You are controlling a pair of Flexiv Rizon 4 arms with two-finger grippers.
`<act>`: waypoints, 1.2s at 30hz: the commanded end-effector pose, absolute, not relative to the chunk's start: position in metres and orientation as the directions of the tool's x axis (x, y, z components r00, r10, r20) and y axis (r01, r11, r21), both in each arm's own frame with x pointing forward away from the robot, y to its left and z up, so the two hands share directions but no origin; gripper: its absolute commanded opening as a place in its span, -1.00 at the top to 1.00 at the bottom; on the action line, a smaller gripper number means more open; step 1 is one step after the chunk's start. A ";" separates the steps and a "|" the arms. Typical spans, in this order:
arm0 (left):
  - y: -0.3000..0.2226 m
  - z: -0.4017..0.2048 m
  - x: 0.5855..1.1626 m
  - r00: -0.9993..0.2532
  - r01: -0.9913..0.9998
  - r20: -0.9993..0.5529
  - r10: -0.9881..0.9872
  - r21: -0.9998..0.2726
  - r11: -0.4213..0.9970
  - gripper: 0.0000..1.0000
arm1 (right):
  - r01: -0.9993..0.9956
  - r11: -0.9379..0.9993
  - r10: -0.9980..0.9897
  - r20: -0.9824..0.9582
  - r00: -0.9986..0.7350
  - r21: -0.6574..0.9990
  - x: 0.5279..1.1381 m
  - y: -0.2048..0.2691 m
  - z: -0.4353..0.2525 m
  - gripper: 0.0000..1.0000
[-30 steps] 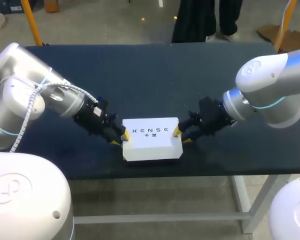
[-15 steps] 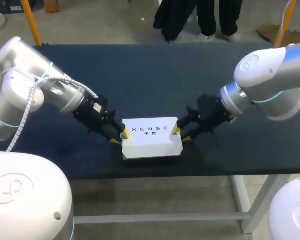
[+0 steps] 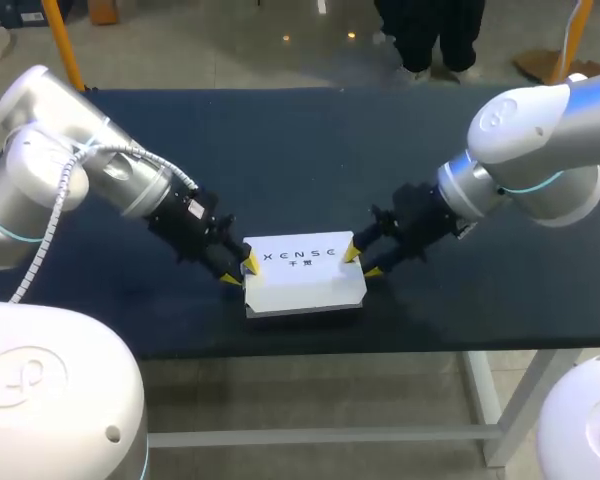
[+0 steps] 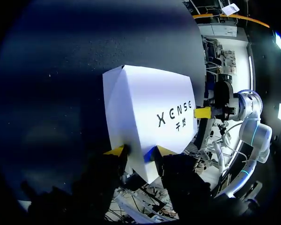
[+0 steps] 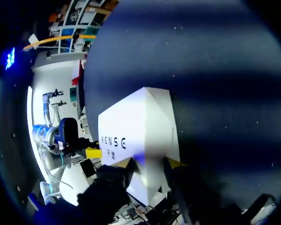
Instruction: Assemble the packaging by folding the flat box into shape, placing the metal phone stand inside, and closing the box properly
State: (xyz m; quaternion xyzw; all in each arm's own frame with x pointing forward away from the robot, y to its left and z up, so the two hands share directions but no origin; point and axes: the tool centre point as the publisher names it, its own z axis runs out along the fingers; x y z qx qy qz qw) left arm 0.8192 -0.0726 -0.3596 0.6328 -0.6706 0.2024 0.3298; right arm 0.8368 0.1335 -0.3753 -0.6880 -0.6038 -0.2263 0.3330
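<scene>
Since a second ago both grippers have hardly moved. The white box has stayed with them: more of its front wall shows now, and a thin shadow lies under its near side, so it seems to be lifting or tipping rather than sitting flat. The left gripper is clamped on the box's left end and the right gripper on its right end. In each wrist view the two yellow tips press an end edge of the box from both sides. The box lies near the front of the counter, between the two arms, printed face up, and looks folded and shut; what it holds cannot be seen. The step in hand looks like a two-handed carry or a final squaring of the closed box. To do it well, the arms should probably move together, at one speed and one height, so the distance between the grippers stays fixed and the thin card neither buckles nor pulls free. Each hold is only on an edge near a corner, so a gentle pinch and a level box seem wise. Any twist between the two ends could crease the lid or pop a flap.
</scene>
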 end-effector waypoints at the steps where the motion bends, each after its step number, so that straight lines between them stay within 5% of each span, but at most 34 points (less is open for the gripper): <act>1: -0.077 -0.358 0.824 0.028 -0.978 0.692 -0.721 0.169 0.124 0.15 | 0.978 -0.045 0.683 0.708 0.179 -0.203 0.840 0.136 -0.373 0.06; 36: -0.084 -0.343 0.827 0.100 -0.955 0.697 -0.710 0.267 0.128 0.22 | 0.950 -0.037 0.688 0.682 0.249 -0.309 0.847 0.137 -0.362 0.07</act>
